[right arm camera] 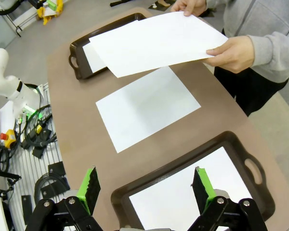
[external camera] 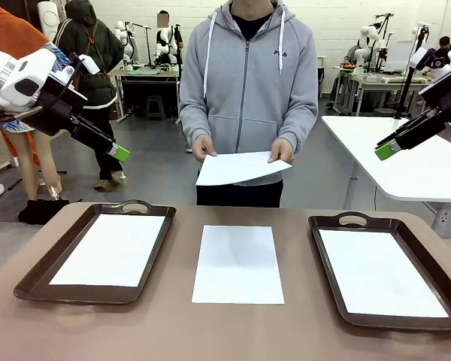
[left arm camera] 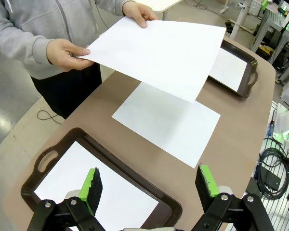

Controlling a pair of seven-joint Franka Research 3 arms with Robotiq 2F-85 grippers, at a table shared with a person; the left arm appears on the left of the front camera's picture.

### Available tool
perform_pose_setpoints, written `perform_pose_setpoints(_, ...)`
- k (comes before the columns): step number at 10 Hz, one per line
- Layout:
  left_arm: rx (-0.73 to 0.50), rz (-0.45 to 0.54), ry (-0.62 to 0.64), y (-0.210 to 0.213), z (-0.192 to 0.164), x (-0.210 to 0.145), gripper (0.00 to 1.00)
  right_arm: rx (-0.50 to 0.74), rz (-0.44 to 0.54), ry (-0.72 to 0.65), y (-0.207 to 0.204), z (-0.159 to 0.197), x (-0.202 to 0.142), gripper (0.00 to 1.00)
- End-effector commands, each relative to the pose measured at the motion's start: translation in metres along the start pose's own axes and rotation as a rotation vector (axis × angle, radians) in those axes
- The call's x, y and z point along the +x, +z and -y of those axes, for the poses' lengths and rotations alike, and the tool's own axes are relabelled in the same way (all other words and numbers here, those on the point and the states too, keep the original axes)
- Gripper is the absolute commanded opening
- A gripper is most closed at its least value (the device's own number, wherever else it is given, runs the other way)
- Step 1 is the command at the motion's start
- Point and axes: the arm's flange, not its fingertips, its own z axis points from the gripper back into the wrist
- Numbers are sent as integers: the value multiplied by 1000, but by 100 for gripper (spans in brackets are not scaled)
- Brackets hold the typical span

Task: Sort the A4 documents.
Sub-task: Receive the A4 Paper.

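A4 documents at the sorting stage, with one sheet offered by the person.

Front view: the person at the far side holds the held sheet nearly level in both hands, above the far edge of the surface. The middle sheet lies flat on the bare surface between the left tray and the right tray, and each tray carries a white sheet. The left gripper and right gripper hang raised at either side, well apart from all paper.

Left wrist view: the left gripper is released, with its jaws wide and nothing between them. It hangs above the near corner of the left tray. The held sheet projects over the middle sheet, and its free corner points toward the robot.

Right wrist view: the right gripper is likewise released and empty, above the right tray. The held sheet overhangs the middle sheet.

Step in hand, as judged: the person is presenting a further sheet for the robot to take, and no grasp has begun. The next move calls for one arm to reach the sheet's free edge and pinch the thin margin without creasing it. The arm then carries the sheet flat to a tray. The sheets look blank, so the proper tray cannot be told.
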Motion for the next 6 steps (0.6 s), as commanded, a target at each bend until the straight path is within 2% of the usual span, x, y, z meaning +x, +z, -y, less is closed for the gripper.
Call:
perform_pose_setpoints(1,2,-2,-3,-1,1,1,100,12,6,-1,-2,0,0,100)
perform_pose_setpoints(6,2,-2,-3,-1,1,1,100,12,6,-1,-2,0,0,100)
